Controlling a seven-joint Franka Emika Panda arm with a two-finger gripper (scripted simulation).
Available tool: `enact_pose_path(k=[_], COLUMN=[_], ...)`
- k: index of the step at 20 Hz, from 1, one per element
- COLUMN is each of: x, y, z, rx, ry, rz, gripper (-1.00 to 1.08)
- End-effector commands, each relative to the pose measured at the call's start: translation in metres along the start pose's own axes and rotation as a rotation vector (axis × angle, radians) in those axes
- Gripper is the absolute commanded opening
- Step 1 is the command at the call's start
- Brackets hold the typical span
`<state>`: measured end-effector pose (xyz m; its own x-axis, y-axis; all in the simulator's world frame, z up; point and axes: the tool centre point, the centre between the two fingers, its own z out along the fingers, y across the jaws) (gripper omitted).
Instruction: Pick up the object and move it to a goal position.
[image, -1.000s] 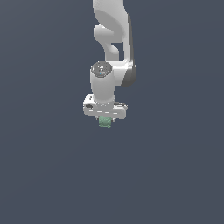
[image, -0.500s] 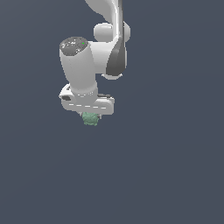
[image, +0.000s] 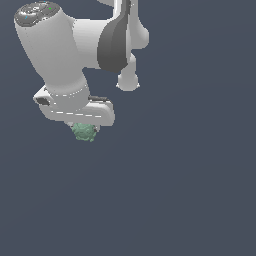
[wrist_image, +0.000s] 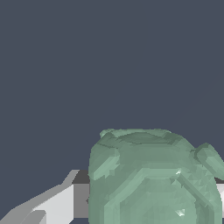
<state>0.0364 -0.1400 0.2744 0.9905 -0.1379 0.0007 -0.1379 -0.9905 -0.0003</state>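
Exterior view: white arm (image: 75, 45) large in the upper part toward the exterior view's left, hand (image: 84, 128) pointing down, clamped on the object (image: 84, 132), a pale mint-green bumpy lump poking out just below the hand body, held aloft against plain dark grey backdrop. Wrist view: object (wrist_image: 153, 179) up close, in the lower right of the frame between the fingers (wrist_image: 48, 205), one white finger touching its side, the other mostly hidden behind the lump.
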Motion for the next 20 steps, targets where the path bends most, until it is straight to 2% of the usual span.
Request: enact_pose_path(k=[1,10,20], x=[0.008,0.033,0.046], y=[0.008,0.032,0.043], z=[-0.014,-0.052,-0.071], rx=[0.0,0.0,0.0], ry=[-0.001,-0.001,-0.001], rz=[-0.001,-0.001,0.0], gripper=[-1.0,-1.0,-1.0])
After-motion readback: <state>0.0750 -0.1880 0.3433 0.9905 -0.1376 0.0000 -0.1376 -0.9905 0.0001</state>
